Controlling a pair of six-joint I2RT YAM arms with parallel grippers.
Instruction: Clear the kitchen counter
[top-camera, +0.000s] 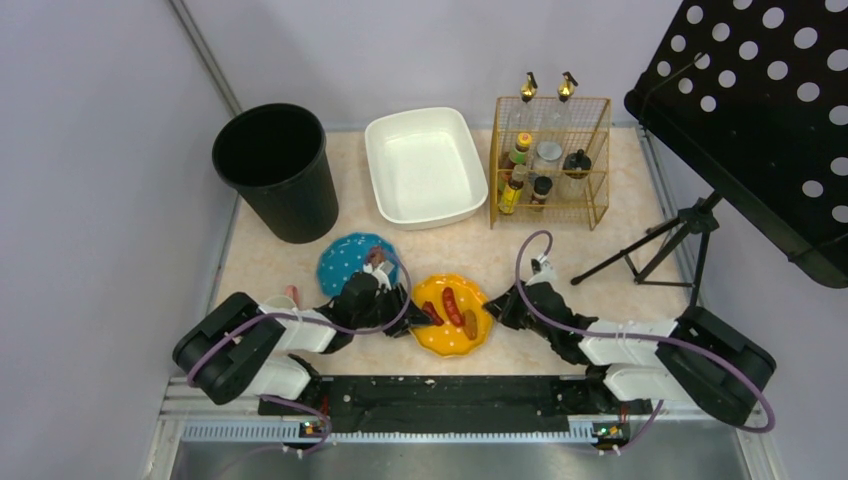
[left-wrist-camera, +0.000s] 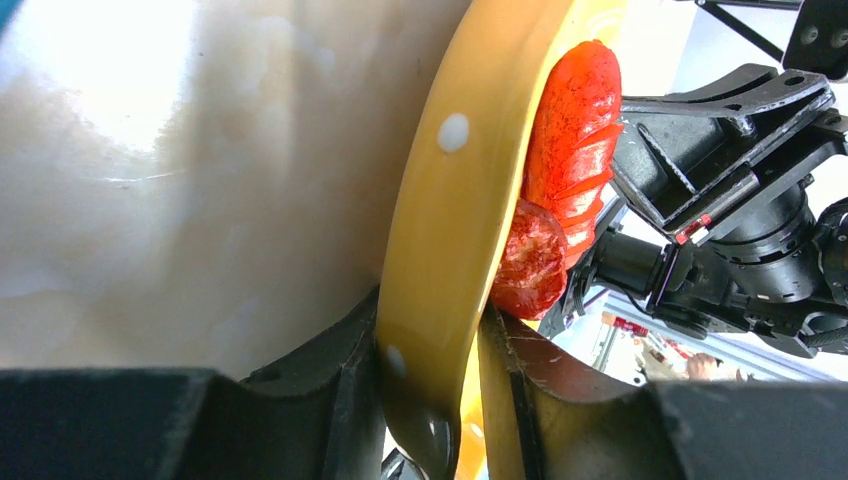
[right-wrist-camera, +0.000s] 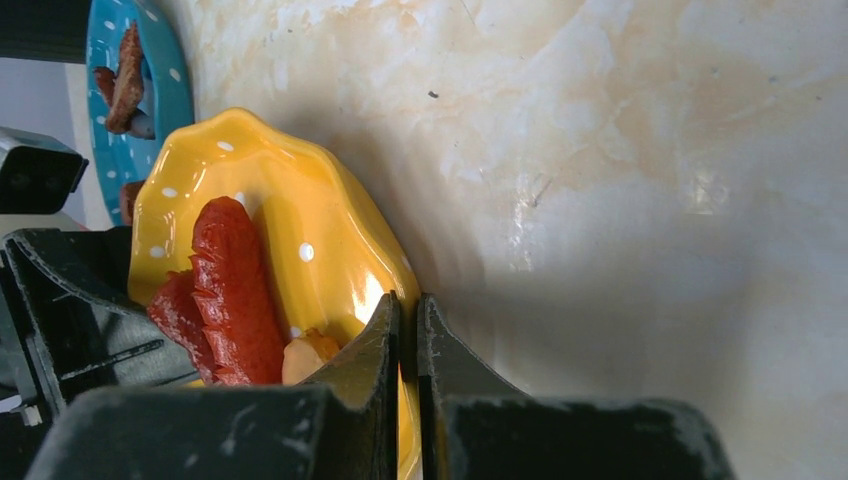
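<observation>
1. The kitchen counter (top-camera: 470, 250) fills the middle of the top view. It is a flat, pale peach slab with a marbled pattern and a sheen, edged by metal rails.
2. A round black bin (top-camera: 277, 170) stands at 11 o'clock, matt and slightly tapered. A glossy white basin (top-camera: 425, 165) with rounded corners sits at 12, and a gold wire rack (top-camera: 550, 160) of bottles at 1.
3. The yellow plate (top-camera: 450, 340) lies at 6 o'clock, near my arms. It is glazed, white-dotted and has a wavy rim. A blue plate (top-camera: 345, 265) of the same kind sits just beside it at its 10 o'clock, holding brown scraps.
4. The left gripper (top-camera: 402, 318) has its jaws narrowed onto the yellow plate's 9 o'clock rim, and both pads look to touch it. The right gripper (top-camera: 497, 312) is pinched almost fully together on the thin rim at 3 o'clock.
5. Two scored red sausages (left-wrist-camera: 575, 130) rest loose in the dish, smooth-skinned and cylindrical.
6. My worries:
   - If I lift unevenly, the plate tips and the sausages roll off.
   - The slick glaze and curved rim could slip from a thin pinch.
   - If the arms pull apart, one grip could let go.
   - The left arm sits close enough to the blue plate to nudge it.
</observation>
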